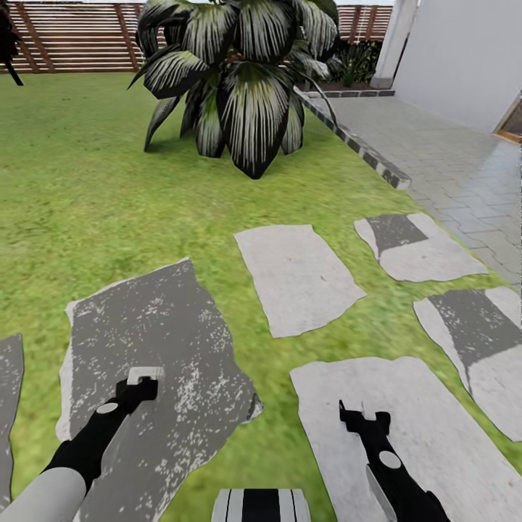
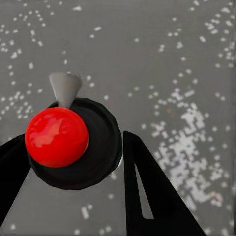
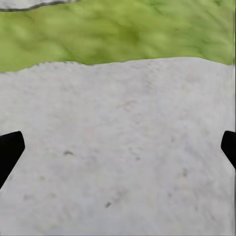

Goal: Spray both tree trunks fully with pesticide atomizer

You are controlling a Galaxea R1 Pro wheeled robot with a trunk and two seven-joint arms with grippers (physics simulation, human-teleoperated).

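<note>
In the left wrist view a small dark round bottle, the pesticide atomizer (image 2: 101,147), sits between my two black fingers, with a red ball on top and a grey nozzle. My left gripper (image 2: 73,140) is shut on it. In the head view the left gripper (image 1: 141,388) hangs low over a dark grey stepping stone (image 1: 156,341). My right gripper (image 1: 360,420) is open and empty above a pale stepping stone (image 1: 428,435); its fingertips (image 3: 9,147) stand far apart. A dark tree is partly in view at the far left.
Green grass lawn (image 1: 94,203) stretches ahead with several grey stepping stones. A short palm with drooping striped leaves (image 1: 243,80) stands ahead. A brown slat fence (image 1: 80,36) closes the back. At right, a stone kerb (image 1: 370,156) edges a grey paved area and a white wall (image 1: 464,51).
</note>
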